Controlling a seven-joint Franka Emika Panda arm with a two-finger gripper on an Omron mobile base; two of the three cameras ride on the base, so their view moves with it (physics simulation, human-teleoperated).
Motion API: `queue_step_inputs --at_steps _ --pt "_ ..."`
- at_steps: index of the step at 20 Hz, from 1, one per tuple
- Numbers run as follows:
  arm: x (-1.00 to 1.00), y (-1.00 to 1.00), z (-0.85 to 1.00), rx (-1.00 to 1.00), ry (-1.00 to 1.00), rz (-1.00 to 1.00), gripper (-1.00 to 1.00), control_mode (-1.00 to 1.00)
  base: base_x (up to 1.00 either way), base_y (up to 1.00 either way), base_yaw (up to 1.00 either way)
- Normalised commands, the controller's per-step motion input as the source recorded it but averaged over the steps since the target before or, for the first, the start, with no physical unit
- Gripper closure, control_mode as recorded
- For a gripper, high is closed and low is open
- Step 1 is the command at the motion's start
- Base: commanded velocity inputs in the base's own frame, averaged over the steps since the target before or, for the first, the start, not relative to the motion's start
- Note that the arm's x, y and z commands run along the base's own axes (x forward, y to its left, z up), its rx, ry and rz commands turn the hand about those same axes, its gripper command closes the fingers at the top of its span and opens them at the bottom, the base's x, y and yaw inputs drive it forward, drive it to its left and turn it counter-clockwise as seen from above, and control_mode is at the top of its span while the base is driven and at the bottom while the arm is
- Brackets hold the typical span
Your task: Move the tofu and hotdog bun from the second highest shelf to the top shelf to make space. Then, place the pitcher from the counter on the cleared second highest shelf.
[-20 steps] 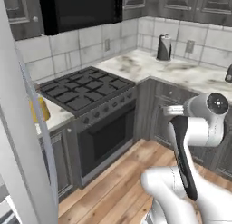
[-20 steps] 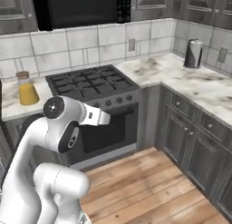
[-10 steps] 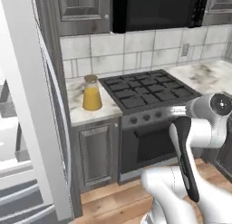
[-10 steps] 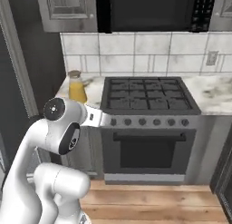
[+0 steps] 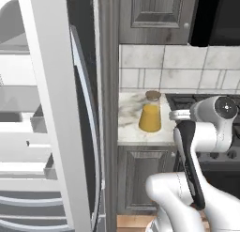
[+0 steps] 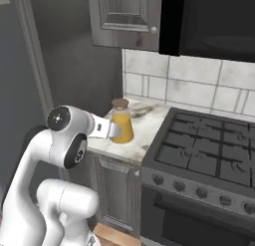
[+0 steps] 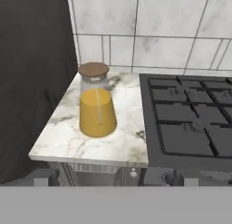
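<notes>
The arm is reaching level toward the pitcher (image 7: 96, 105) standing upright on the counter (image 7: 68, 141) beside the stove (image 7: 190, 123); the gripper's (image 6: 110, 130) jaws are standing released, grasping nothing.

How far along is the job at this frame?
Done: cannot tell; the open fridge shows at the left, but tofu and bun cannot be made out on its shelves. In hand: nothing; the pitcher stands upright on the counter beside the stove, with the arm facing it. Left: grasp the pitcher and shelve it.
</notes>
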Motion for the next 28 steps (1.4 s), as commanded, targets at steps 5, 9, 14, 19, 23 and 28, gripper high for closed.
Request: queue_step_inputs --at_steps 5,9,14,19,23,28 --pt "0.0 0.0 0.0 0.0 0.0 0.0 -1.0 1.0 0.54 -0.11 0.47" --pt "0.0 -0.01 0.0 0.0 0.0 0.02 -1.0 -1.0 0.03 -0.03 0.05" --pt "0.09 -0.03 -0.01 0.0 0.0 0.0 -1.0 -1.0 0.0 0.0 0.0" --pt "0.4 0.0 -0.21 0.0 0.08 0.0 -1.0 -1.0 0.0 0.0 0.0" --pt "0.26 -0.12 -0.57 -0.01 0.01 0.0 -1.0 -1.0 0.0 0.0 0.0" --pt "0.17 -0.43 -0.54 0.0 0.0 0.06 -1.0 -1.0 0.0 0.0 0.0"
